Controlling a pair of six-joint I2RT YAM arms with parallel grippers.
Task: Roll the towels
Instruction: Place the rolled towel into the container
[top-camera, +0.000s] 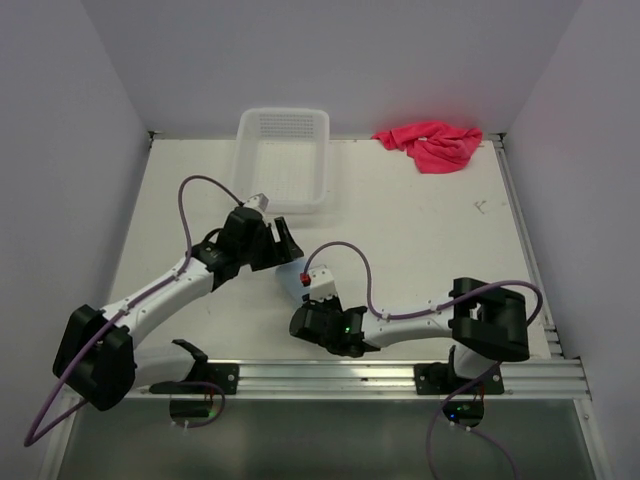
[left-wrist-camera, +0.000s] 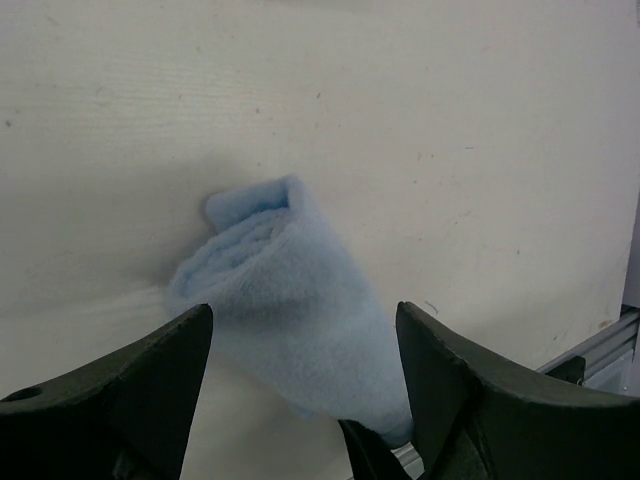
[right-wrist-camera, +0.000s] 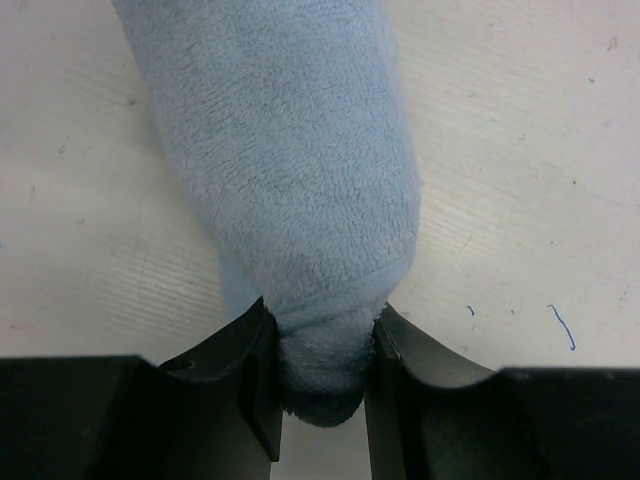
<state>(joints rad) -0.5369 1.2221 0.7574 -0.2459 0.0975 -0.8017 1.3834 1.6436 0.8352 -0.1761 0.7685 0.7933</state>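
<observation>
**A:** How much of the rolling can be counted as done?

**B:** About half, it is judged. The blue towel (left-wrist-camera: 285, 290) is seen wound into a loose roll. It is laid on the bench (top-camera: 420, 250) on the near side of the basket (top-camera: 283, 160), toward the arm bases. From above it is partly hidden by the two wrists. The pink towel (top-camera: 430, 145) is left crumpled to the right of the basket, against the back wall and well apart from both arms. Its rolling is not yet begun.

**A:** And how are the arms posed?

**B:** Both are reached in low over the bench on the near side of the basket, with the wrists brought close together. The right hand (right-wrist-camera: 320, 365) is clamped on one end of the roll, the cloth being pinched between its fingers. The left hand (left-wrist-camera: 305, 330) is held with its fingers apart, one on either side of the roll. No firm contact with the cloth can be made out there.

**A:** What is left for the blue one?

**B:** Little more than a release, it is thought, provided the roll is not sprung loose when the clamp is eased.
</observation>
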